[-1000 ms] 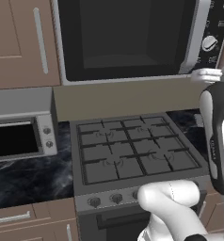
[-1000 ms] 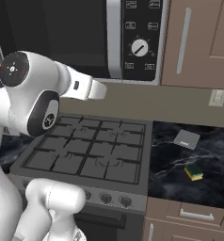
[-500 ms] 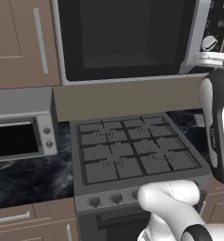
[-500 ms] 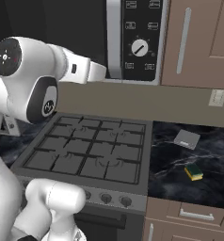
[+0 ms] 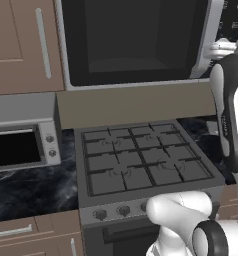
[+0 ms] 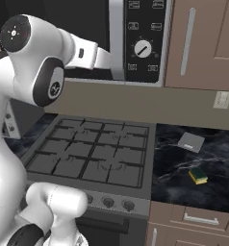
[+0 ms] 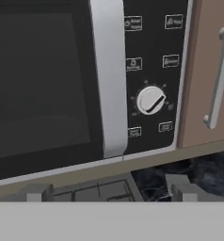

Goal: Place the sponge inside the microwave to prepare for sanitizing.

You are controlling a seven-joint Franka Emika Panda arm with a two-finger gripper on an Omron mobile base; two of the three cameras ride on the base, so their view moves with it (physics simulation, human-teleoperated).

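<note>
So the pincer (image 7: 107,192) is spread wide with nothing between its fingertips (image 7: 36,193), which look like small blocky grey stubs at the bottom of the hand view. It's pointed straight at the microwave (image 7: 85,80): smooth dark glass door, a long rounded silver bar handle (image 7: 109,75) running top to bottom, then a flat black panel with little white button labels and a round white dial (image 7: 150,100). The door looks shut. Right of it is a matte brown cabinet (image 7: 210,70) with a slim grey handle. Below sits the gas stove (image 6: 92,153) with its chunky dark grid grates. The sponge (image 6: 198,175), a small yellow block with a green top, lies flat on the glossy black marbled counter (image 6: 193,187) right of the stove, near a flat grey square thing (image 6: 191,141).
</note>
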